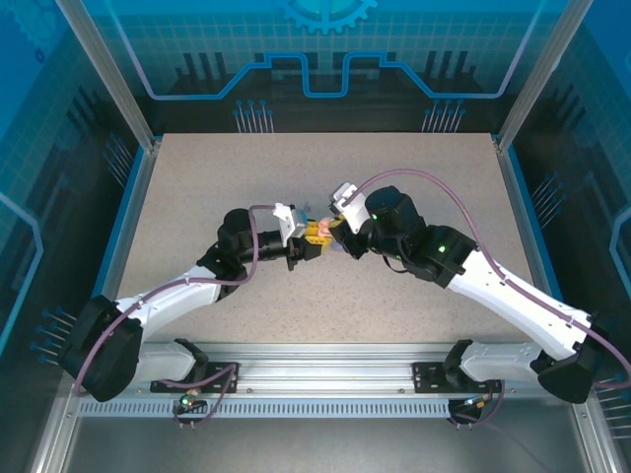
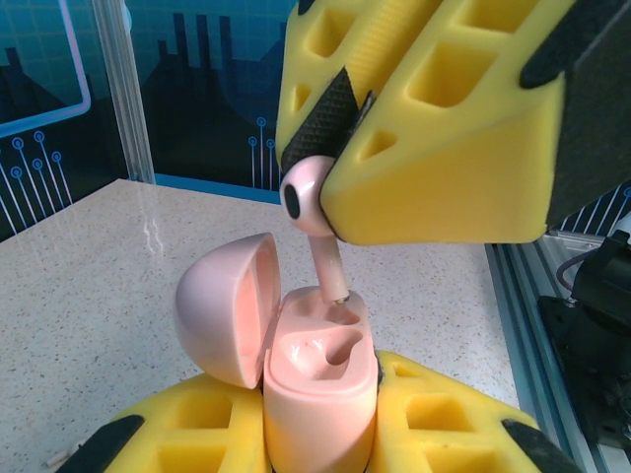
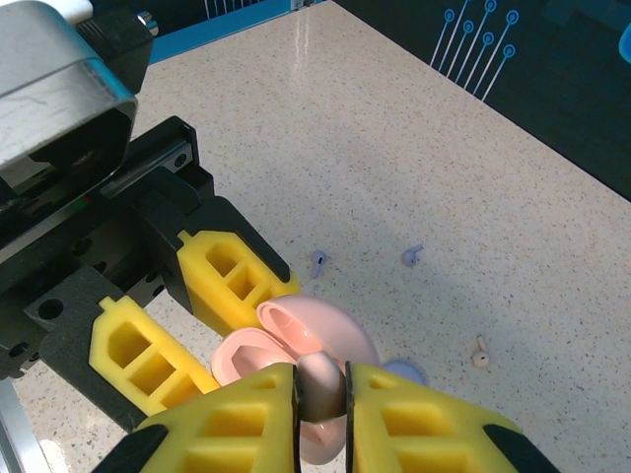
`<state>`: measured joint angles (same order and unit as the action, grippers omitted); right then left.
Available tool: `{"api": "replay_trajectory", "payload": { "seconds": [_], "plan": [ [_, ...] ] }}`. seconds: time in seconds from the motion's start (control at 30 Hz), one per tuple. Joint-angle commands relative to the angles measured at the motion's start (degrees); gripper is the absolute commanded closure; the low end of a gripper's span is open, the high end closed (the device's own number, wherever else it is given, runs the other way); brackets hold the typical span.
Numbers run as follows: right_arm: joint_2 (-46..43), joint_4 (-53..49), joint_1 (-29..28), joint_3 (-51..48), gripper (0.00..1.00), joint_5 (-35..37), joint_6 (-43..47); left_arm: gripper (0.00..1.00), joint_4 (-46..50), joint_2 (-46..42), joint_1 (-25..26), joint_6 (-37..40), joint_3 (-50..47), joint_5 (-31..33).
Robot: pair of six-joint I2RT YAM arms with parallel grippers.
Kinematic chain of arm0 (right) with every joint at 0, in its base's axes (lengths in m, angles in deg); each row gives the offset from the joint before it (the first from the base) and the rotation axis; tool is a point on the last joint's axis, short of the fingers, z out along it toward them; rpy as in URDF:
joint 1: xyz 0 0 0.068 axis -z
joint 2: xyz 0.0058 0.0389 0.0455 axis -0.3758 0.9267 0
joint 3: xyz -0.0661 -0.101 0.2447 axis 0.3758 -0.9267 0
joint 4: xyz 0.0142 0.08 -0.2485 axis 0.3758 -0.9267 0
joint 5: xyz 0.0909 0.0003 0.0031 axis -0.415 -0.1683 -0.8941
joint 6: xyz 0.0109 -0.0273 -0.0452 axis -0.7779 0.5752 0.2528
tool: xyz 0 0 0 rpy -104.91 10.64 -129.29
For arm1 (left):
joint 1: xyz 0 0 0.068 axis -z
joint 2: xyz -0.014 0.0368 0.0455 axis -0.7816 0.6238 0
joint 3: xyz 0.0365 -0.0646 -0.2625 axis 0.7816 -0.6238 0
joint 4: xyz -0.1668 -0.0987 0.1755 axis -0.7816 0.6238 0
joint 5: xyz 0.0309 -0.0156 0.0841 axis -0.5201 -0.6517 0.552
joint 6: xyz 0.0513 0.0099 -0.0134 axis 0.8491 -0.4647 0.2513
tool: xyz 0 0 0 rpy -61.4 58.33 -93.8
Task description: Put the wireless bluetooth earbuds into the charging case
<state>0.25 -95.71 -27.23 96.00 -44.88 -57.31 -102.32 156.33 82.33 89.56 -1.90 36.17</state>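
Right jaws half hide pink earbud [image 2: 302,197] over open case [image 2: 320,394].

Pale pink charging case [image 2: 320,389] and earbud [image 2: 304,195], speckled beige table [image 2: 99,296]

Pink charging case [image 2: 320,394], lid open, pink earbud [image 2: 314,212] stem-down at its slot, two seemingly lilac earbuds [image 3: 317,261] lying nearby
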Motion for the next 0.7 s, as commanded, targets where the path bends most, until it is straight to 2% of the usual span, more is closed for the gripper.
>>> {"api": "replay_trajectory", "payload": {
  "seconds": [0.0,0.67],
  "plan": [
    [0.46,1.0,-1.15,-0.69,0.83,0.95,0.17,1.0,-0.6,-1.38,0.54,-1.05,2.53,-1.79],
    [1.08,0.3,-1.29,-0.97,0.83,-1.21,-0.14,1.0,0.21,-0.38,0.55,-2.73,3.59,-0.69]
  ]
}}
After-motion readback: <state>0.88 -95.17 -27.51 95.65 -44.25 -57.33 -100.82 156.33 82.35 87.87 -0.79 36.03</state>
